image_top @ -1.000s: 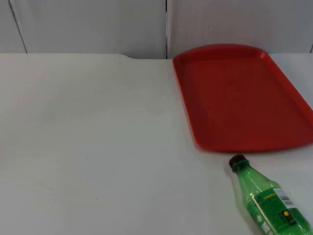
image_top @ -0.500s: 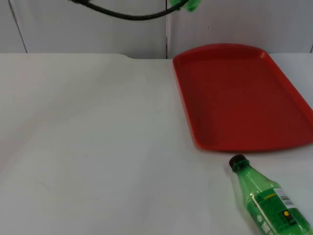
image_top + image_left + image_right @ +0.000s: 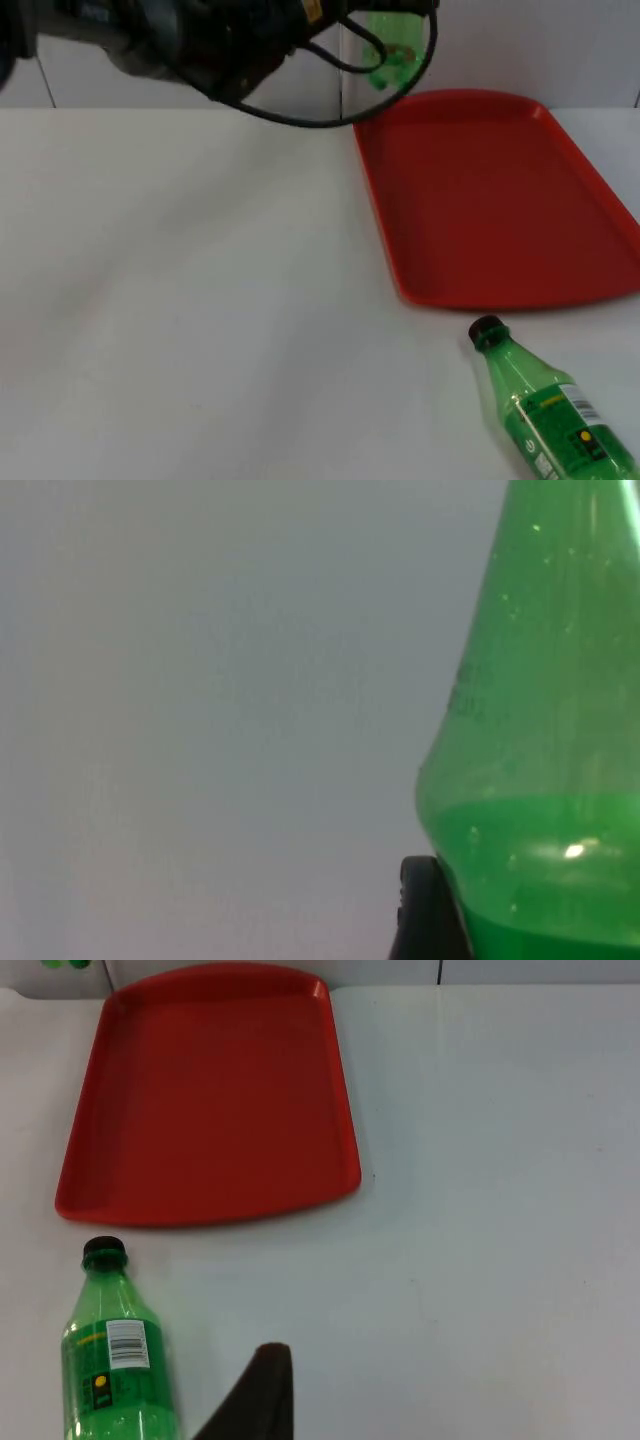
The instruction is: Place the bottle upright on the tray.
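Note:
A green bottle with a black cap lies on its side on the white table, just in front of the red tray, cap toward the tray. The right wrist view shows this bottle and the tray too. My left gripper hangs above the tray's far left corner, shut on a second green bottle. This held bottle looms large in the left wrist view, against one black fingertip. My right gripper hovers over the table, beside the lying bottle.
The grey partition wall closes off the table behind the tray. White table top stretches to the left of the tray. The lying bottle reaches the table's front right corner.
My left arm has swung into the top view from the upper left, carrying the green bottle toward the tray's far left corner. The lying bottle and the tray have not moved.

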Action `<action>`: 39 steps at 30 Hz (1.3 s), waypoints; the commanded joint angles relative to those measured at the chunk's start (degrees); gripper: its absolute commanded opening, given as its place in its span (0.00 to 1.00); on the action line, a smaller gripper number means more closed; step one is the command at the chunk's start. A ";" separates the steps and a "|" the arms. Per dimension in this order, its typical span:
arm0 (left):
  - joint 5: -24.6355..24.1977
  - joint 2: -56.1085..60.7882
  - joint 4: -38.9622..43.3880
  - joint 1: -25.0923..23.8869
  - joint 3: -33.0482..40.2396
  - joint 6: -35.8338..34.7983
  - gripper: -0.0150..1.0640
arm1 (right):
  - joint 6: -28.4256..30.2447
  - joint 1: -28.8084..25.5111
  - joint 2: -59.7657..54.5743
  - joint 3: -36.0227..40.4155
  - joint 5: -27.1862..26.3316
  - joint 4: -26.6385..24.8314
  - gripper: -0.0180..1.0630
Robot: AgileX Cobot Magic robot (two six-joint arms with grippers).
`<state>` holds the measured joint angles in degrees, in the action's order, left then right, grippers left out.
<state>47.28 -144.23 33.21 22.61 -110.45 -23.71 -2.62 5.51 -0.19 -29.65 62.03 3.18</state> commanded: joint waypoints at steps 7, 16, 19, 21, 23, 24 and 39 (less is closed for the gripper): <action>1.51 -7.58 -2.19 1.72 -9.19 0.16 0.01 | 0.03 -0.33 0.19 0.13 -0.24 -0.06 0.98; 1.28 -15.48 -4.12 2.03 -17.74 0.16 0.01 | 0.03 -0.33 0.19 0.13 -0.24 -0.06 0.98; 1.29 -17.19 -4.12 2.03 -18.96 0.35 0.01 | 0.03 -0.33 0.19 0.13 -0.24 -0.06 0.98; 1.40 -17.62 -4.12 2.03 -19.25 0.35 0.01 | 0.03 -0.33 0.19 0.13 -0.24 -0.06 0.98; 1.25 -18.55 -4.12 2.03 -19.63 0.44 0.01 | 0.03 -0.33 0.19 0.13 -0.24 -0.06 0.98; 0.84 -18.82 -4.22 2.03 -19.63 0.59 0.01 | 0.03 -0.33 0.19 0.13 -0.24 -0.06 0.98; 1.44 -22.33 -2.24 2.03 -19.63 0.82 0.01 | 0.03 -0.33 0.19 0.13 -0.24 -0.06 0.98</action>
<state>48.29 -166.31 30.62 24.43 -129.63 -22.92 -2.62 5.51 -0.19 -29.65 62.03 3.18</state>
